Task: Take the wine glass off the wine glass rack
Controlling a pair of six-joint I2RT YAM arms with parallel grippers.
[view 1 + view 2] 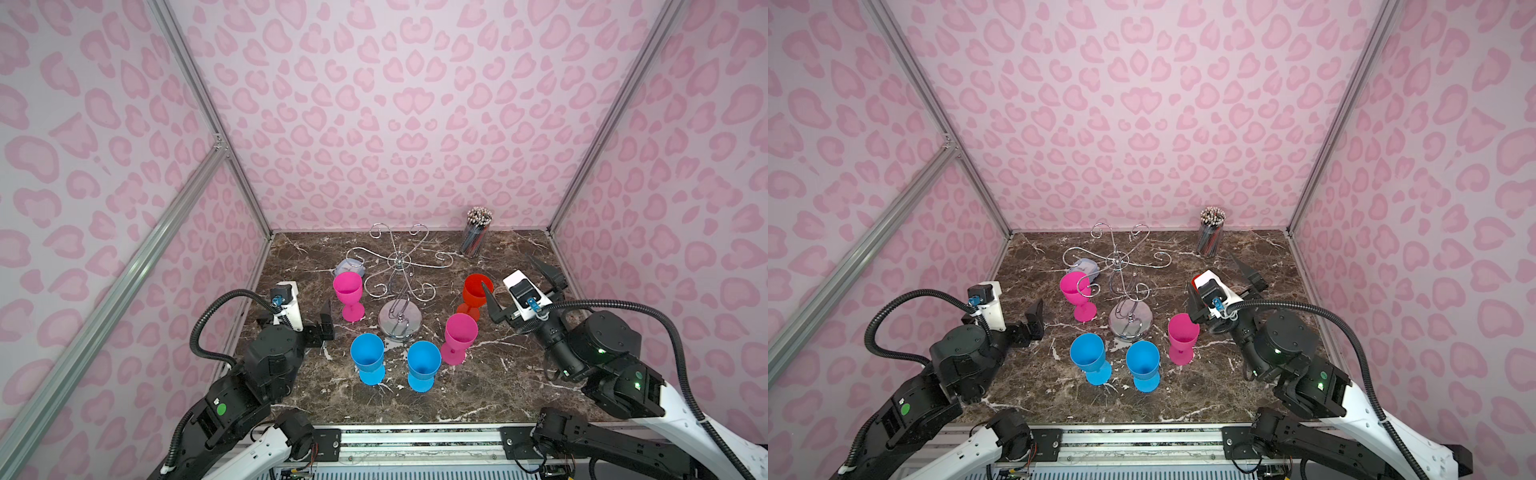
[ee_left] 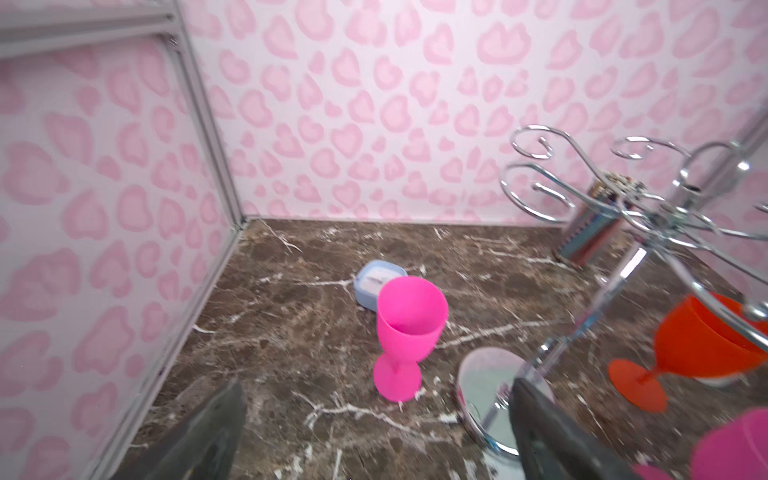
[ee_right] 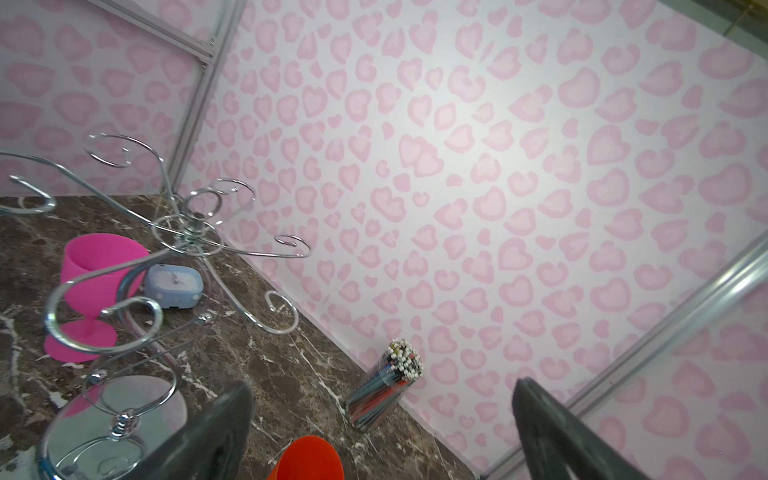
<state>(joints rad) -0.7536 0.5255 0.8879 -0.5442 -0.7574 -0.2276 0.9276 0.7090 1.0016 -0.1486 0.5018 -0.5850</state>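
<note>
Pink heart-spotted walls (image 1: 415,124) enclose a brown marble tabletop (image 1: 415,399).

Upright chrome rack (image 1: 400,323), pink wine glass (image 1: 348,293) beside

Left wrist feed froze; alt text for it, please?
An upright pink wine glass stands on the marble table, ahead of the open, empty left gripper. Beside it are the chrome wine glass rack, its visible arms bare, and an orange wine glass; a small blue clock sits behind.

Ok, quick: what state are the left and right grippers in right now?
Left gripper: jaws open, holding nothing.
Right gripper: jaws open, holding nothing.
</note>
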